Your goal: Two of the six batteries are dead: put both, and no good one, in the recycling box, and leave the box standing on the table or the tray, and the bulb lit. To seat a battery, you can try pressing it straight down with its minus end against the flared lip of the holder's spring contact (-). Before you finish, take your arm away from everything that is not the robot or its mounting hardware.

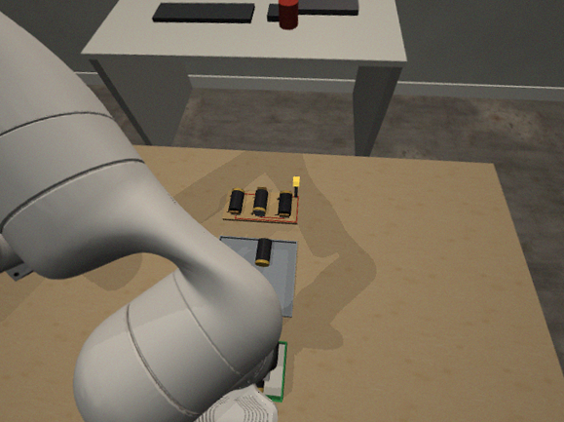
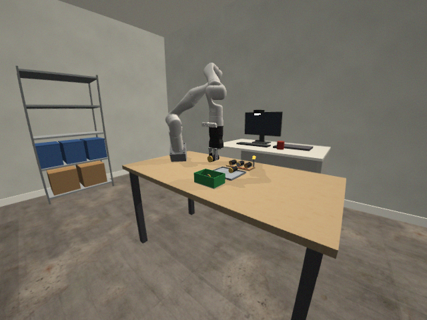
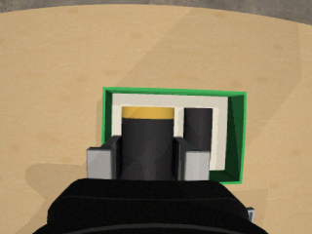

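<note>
My gripper [image 2: 213,155] [image 3: 146,151] is shut on a black battery [image 3: 147,141] with a gold end, held above the green recycling box [image 1: 283,370] [image 2: 205,179] [image 3: 243,138]. The arm hides the gripper in the top view. Another battery [image 3: 197,128] lies in the box, on the right in the wrist view. The box stands on the table. Three batteries [image 1: 235,200] [image 1: 260,201] [image 1: 284,203] sit in the holder board [image 1: 272,199]; the middle one's gold band faces the tray. One battery [image 1: 263,252] [image 2: 233,169] lies on the grey tray [image 1: 283,276]. The bulb [image 1: 296,180] [image 2: 253,157] glows yellow.
The tray lies between the box and the holder. The forearm covers the left parts of box and tray in the top view. A white desk [image 1: 157,41] [image 2: 319,152] behind the table bears a red cup [image 1: 288,13] [image 2: 280,145] and keyboards.
</note>
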